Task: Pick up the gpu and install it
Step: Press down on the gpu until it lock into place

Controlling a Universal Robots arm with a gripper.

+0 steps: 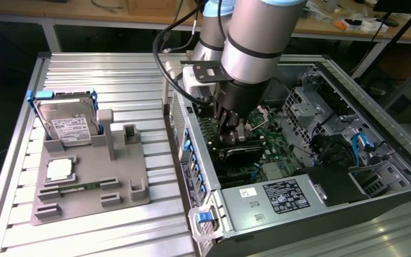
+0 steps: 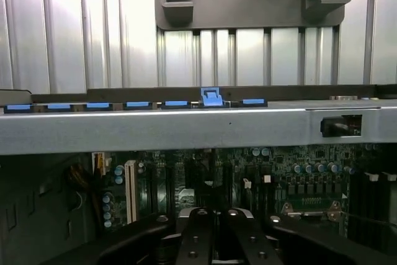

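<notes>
The arm (image 1: 252, 43) reaches steeply down, its tool (image 1: 233, 134) closed tight.

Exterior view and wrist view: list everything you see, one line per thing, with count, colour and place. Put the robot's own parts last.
computer case: one, black and grey, lying open on the exterior view's right.
motherboard: one, green, inside the case.
gpu: one, black cooler showing, in the case under the gripper.
parts holder: one, grey, on the exterior view's left.
hard drive: one, silver with white label, upright in the holder.
memory stick: one, green, lying in a holder slot.
table: one, ribbed silver metal.
arm: one, grey, reaching into the case.
gripper: one, black, shut above the gpu.
</notes>
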